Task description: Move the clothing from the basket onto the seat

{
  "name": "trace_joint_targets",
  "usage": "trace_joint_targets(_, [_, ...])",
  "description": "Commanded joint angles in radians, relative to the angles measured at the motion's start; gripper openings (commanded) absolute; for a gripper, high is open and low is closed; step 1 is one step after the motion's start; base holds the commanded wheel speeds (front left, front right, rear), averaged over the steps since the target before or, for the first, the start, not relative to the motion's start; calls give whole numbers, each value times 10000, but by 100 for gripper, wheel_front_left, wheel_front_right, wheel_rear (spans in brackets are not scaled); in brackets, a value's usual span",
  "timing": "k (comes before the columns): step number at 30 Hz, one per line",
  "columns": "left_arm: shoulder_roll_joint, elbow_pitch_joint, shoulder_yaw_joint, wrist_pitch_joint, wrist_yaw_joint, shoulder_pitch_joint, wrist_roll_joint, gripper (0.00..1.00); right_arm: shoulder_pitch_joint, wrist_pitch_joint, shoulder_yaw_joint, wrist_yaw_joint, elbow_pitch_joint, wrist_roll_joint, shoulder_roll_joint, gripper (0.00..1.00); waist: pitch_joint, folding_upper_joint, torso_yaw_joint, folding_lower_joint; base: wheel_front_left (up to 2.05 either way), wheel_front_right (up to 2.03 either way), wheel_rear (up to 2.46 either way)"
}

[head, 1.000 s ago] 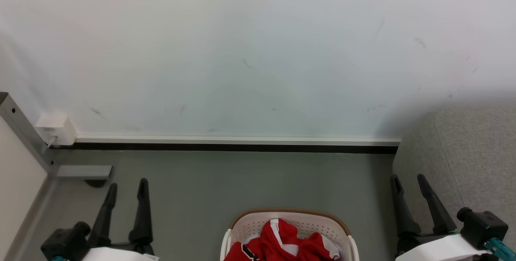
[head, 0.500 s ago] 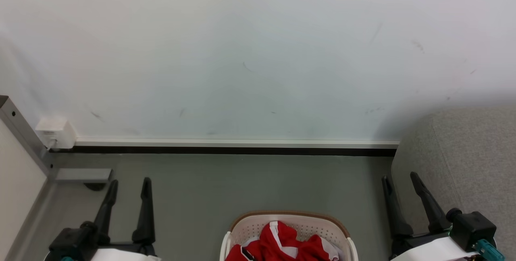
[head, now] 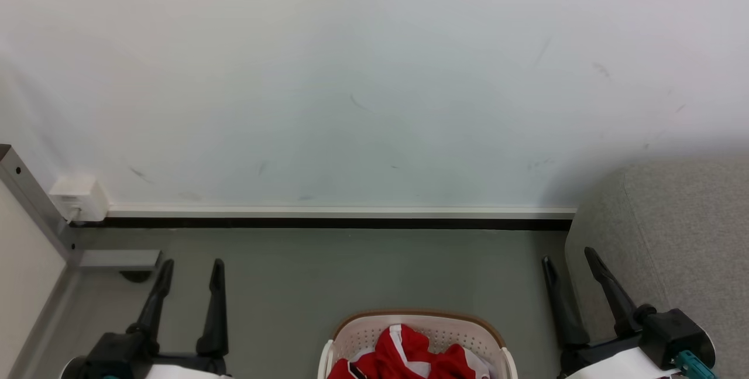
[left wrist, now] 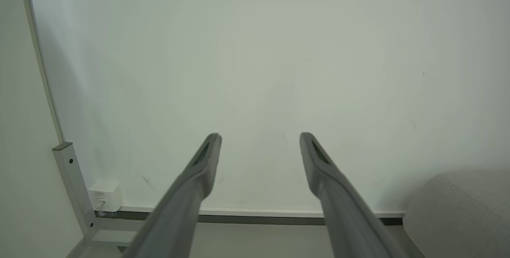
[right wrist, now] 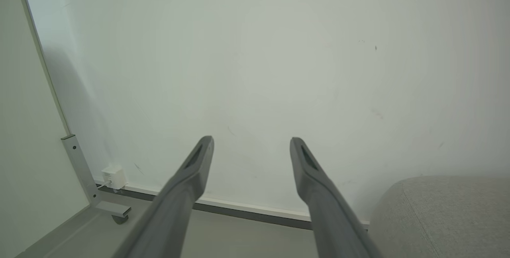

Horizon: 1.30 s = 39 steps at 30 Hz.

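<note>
Clothing (head: 409,355) sits in basket (head: 363,323), midway between left gripper (head: 193,262) and right gripper (head: 567,255), back behind their tips. Both jaws open, empty. Seat (head: 673,221) beside right gripper.

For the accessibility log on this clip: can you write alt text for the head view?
A cream basket holding red clothing sits on the grey floor at bottom centre, with the open left gripper and open right gripper on either side. The grey seat stands at the right, against a pale wall.
</note>
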Motion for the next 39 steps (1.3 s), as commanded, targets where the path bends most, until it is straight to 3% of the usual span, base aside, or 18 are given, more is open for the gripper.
trace_joint_targets(1, [76, -56, 25, -79, 0, 124, 237, 100, -119, -86, 43, -20, -19, -240, -76, 100, -12, 0, -22, 0, 0, 0, 0])
trace_joint_targets(22, [73, 73, -56, -83, -36, 61, 314, 100, -171, -83, 47, -21, -26, -256, -54, 100, 77, 0, -117, 0, 0, 0, 0])
trace_joint_targets(39, [71, -4, -148, -82, -216, -381, 45, 100, -565, -80, -92, -21, -243, -187, -253, 100, 934, 0, -612, 0, 0, 0, 0])
